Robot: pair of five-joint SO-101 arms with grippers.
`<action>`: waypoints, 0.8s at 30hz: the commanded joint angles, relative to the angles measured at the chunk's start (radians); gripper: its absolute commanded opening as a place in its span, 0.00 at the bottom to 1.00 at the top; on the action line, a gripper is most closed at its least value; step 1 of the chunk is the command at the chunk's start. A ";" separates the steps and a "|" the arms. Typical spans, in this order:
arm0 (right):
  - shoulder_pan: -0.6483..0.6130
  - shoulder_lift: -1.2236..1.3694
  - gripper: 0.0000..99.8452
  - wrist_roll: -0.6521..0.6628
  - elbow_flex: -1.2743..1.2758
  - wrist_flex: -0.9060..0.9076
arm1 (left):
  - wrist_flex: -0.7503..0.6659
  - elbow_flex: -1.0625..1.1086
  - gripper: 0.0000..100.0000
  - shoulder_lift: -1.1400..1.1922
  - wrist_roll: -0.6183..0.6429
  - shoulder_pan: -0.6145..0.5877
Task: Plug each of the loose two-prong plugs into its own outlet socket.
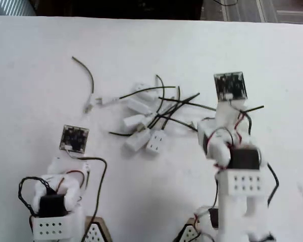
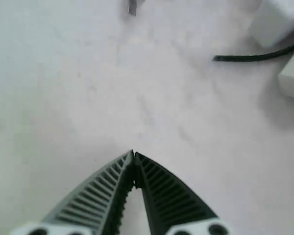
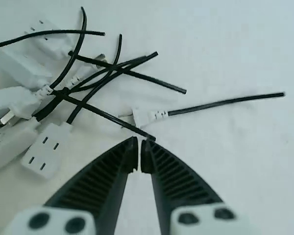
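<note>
Several white outlet blocks and black-corded plugs lie tangled mid-table, among them a socket block [image 1: 155, 141] with its slots facing up. One loose plug [image 1: 89, 105] with a curved cord lies apart to the pile's left. My right gripper [image 3: 138, 145] is shut and empty, its tips just short of a white two-prong plug [image 3: 147, 116] whose cord runs away from the pile. A black cord's end lies beside those tips. My left gripper [image 2: 134, 157] is shut and empty above bare table, well short of two outlet blocks [image 2: 278, 19] and a cord end [image 2: 255, 57].
The left arm [image 1: 53, 201] stands at the front left and the right arm [image 1: 240, 171] at the front right. The white table [image 1: 35, 75] stretches wide on the far left, and its back edge [image 1: 141, 19] lies beyond the pile.
</note>
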 commanded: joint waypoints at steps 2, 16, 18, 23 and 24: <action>-0.012 0.306 0.18 -0.305 -0.110 0.010 | -0.068 -0.041 0.02 -0.010 -0.298 -0.016; -0.082 0.766 0.22 -0.634 -0.331 0.004 | -0.069 -0.005 0.02 -0.010 -0.321 -0.021; -0.082 0.820 0.22 -0.669 -0.361 0.004 | -0.066 -0.003 0.02 -0.010 -0.321 -0.021; -0.054 0.941 0.22 -0.736 -0.440 0.004 | -0.064 -0.003 0.02 -0.010 -0.321 -0.021; -0.047 0.966 0.22 -0.744 -0.456 0.004 | -0.064 -0.003 0.02 -0.010 -0.321 -0.021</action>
